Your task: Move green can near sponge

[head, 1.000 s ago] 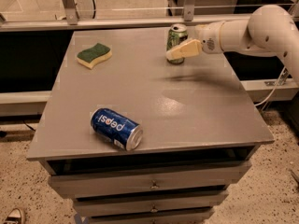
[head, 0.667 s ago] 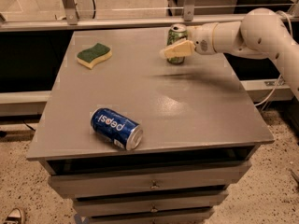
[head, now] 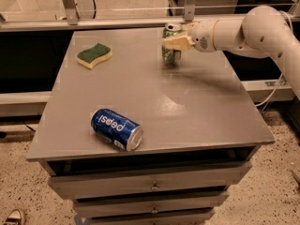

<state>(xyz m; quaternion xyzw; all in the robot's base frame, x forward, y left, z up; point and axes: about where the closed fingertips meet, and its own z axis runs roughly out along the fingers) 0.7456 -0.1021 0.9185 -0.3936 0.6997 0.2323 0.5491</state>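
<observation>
The green can (head: 169, 53) stands upright near the far edge of the grey table (head: 187, 102), right of centre. Its silver top shows above my fingers. My gripper (head: 174, 40) reaches in from the right on a white arm and is closing around the can's upper half. One tan finger (head: 177, 42) crosses the can's front; the other is hidden behind it. The sponge (head: 94, 55), yellow with a dark green top, lies flat at the far left of the table, well to the left of the can.
A blue Pepsi can (head: 116, 129) lies on its side near the table's front edge, left of centre. A metal rail (head: 117, 22) runs behind the table. Drawers (head: 150, 186) sit under the tabletop.
My gripper has moved left onto the green can and is closing around it. The can has shifted slightly to the left. The sponge and Pepsi can have not moved.
</observation>
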